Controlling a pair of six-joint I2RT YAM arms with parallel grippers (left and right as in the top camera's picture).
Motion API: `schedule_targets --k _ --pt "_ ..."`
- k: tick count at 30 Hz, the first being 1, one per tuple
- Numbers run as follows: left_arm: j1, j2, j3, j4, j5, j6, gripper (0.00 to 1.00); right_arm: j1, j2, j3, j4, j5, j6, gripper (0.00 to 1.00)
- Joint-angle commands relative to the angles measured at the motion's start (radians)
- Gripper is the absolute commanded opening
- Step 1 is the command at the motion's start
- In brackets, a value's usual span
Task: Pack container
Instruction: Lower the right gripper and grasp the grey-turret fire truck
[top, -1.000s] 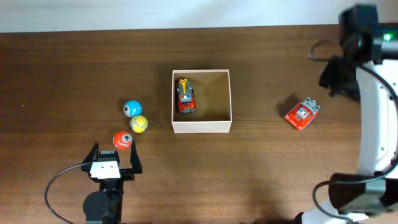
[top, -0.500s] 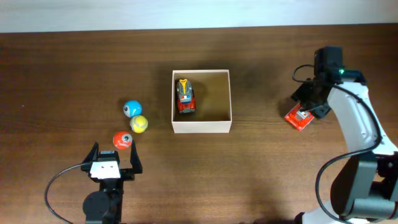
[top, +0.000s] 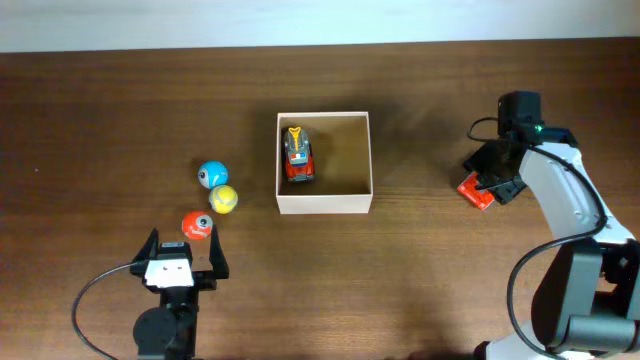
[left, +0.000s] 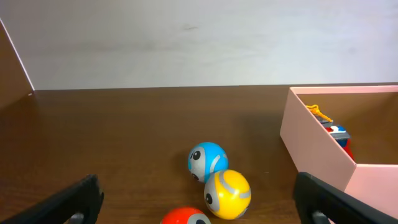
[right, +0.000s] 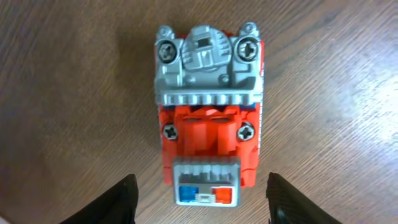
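right gripper (right: 202, 205) hangs directly over the red and grey toy vehicle (right: 208, 124), which lies flat on the table (top: 100, 120), well to the right of the container (top: 323, 206). jaws wide apart: the wrist view shows one finger on each side of the toy's blue-and-red end, with bare wood between finger and toy on both sides, so nothing is gripped. judged reason for the pose: the toy runs lengthwise between the fingers, so closing would pinch its two long flanks. step in hand looks like the pre-grasp. whether the fingertips are at table height i cannot tell. left gripper (top: 184, 243) sits at the near left edge, jaws likewise spread wide and empty. it faces the blue ball (top: 212, 174), yellow ball (top: 223, 198) and red ball (top: 197, 225), with the red one nearest it. probably held off there so the two arms do not crowd the box. container: mid table, upright, open top. it holds one item, a small red truck (top: 298, 155) with a yellow part on top, lying along the left wall. the right half of the floor is bare tan card. four toys are outside, so packing is judged early, one of five in. risk: the toy could twist if the pads close off centre.
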Motion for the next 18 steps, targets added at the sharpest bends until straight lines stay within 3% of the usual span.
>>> schedule_targets --k 1,3,10,18 --pt "0.005 -0.008 -0.005 0.002 0.011 0.016 0.99 -0.005 -0.022 -0.008 -0.013 0.066 0.021 0.61" --pt "0.005 -0.008 -0.005 0.002 0.011 0.016 0.99 -0.006 -0.022 -0.019 -0.012 0.096 0.033 0.62" --pt "0.005 -0.008 -0.005 0.002 0.011 0.016 0.99 -0.007 0.003 -0.043 0.019 0.114 0.014 0.84" --pt "0.005 -0.008 -0.005 0.002 0.011 0.016 0.99 -0.007 0.059 -0.045 0.077 0.118 -0.045 0.86"
